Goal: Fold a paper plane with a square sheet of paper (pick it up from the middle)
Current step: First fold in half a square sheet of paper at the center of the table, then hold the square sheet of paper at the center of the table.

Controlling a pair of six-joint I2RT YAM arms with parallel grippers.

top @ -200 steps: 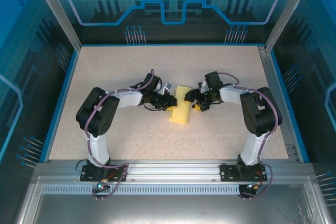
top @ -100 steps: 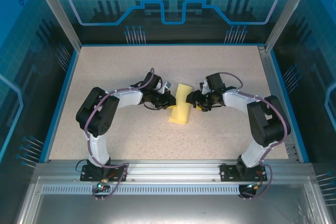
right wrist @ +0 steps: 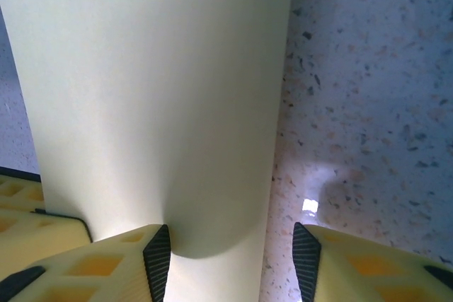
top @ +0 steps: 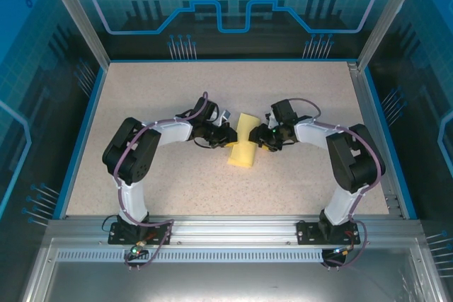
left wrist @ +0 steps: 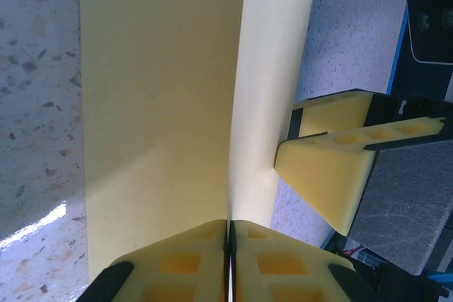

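Observation:
The square sheet of paper (top: 244,143) is yellow and lies folded over into a narrow band in the middle of the table. In the left wrist view the paper (left wrist: 163,104) bends up along a crease, and my left gripper (left wrist: 228,235) is shut on its near edge. My left gripper (top: 227,136) sits at the band's left side and my right gripper (top: 261,137) at its right side. In the right wrist view my right gripper (right wrist: 230,259) is open. The paper's curled fold (right wrist: 156,90) lies between the jaws against the left finger (right wrist: 152,256), while the right finger (right wrist: 311,259) stands apart over bare table.
The speckled table (top: 177,189) has a raised blue rim (top: 79,139) on its left, back and right sides. Metal frame posts (top: 74,12) stand at the back corners. The right gripper's yellow fingers (left wrist: 333,167) show close beside the paper in the left wrist view.
My right gripper has edged left onto the paper's right side and its jaws have narrowed. The paper band looks slightly narrower. The left arm has hardly moved.

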